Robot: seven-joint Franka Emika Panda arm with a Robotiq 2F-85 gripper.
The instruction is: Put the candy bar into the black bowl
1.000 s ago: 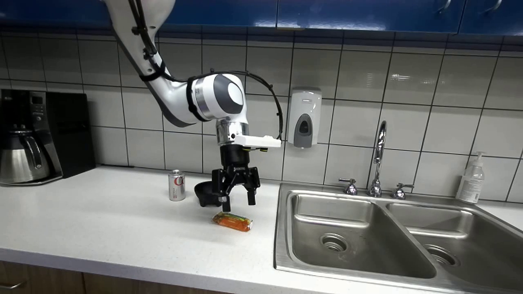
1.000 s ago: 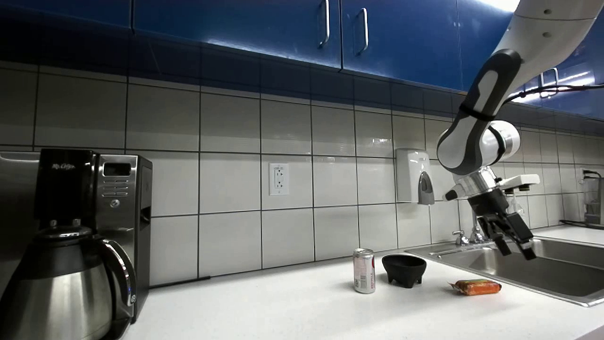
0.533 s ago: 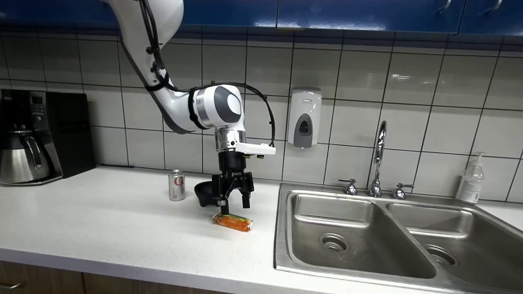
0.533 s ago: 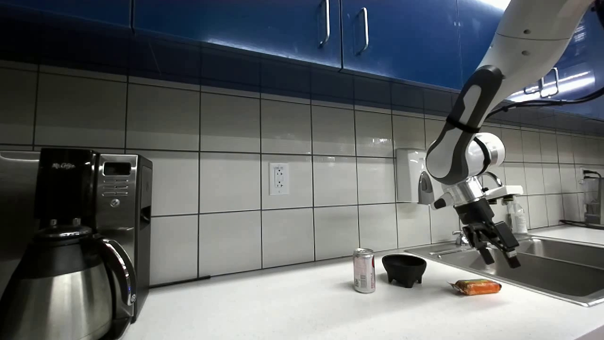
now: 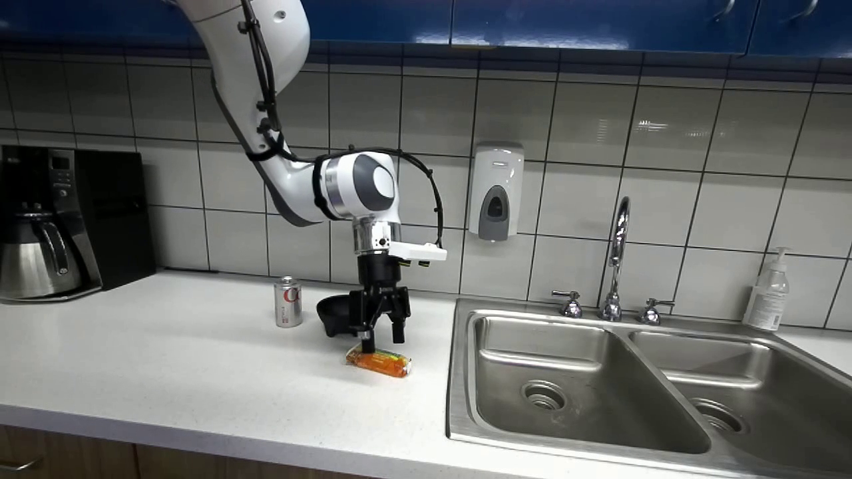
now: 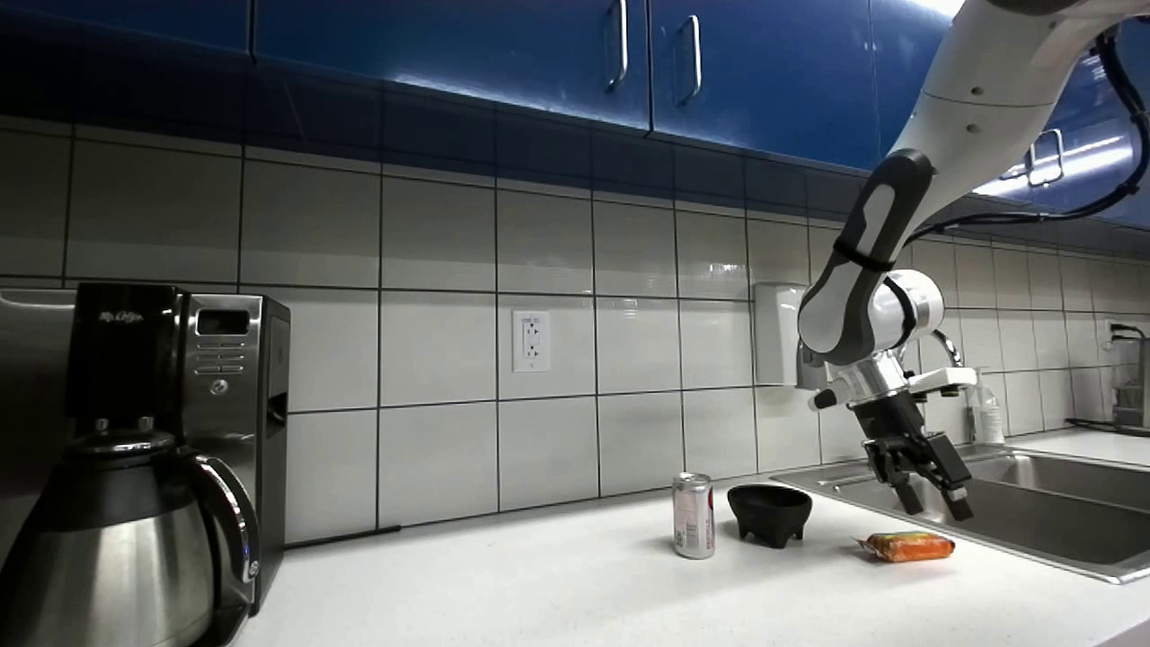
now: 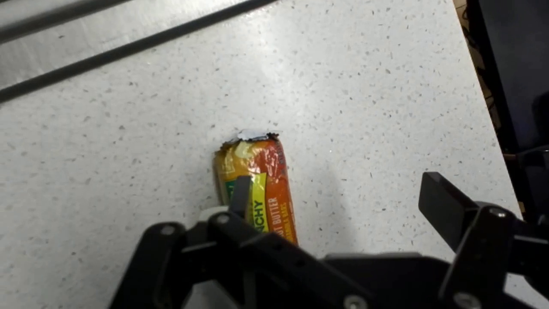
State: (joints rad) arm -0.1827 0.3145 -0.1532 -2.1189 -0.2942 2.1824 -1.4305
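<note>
below the jaws, which stand wide apart gripping nothing, lies the candy bar [image 7: 270,184] on the counter [image 7: 364,107], crossed in the wrist view by one finger [image 7: 241,195]. this looks like lining up the grasp: the gripper [image 6: 934,508] should next shift sideways to straddle it, then lower. off to the jaws' side stand one black bowl [image 6: 769,517] and, farther, one silver can [image 6: 693,517]; just one bar.

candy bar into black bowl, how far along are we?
Done: the pincer is open near the candy bar; no transfer yet.
In hand: alignment, it seems; the wrist view shows the bar partly behind one jaw, not centred between both.
Left: grip, lift, carry to the black bowl and release, as the bar lies on the counter, outside the bowl.
</note>
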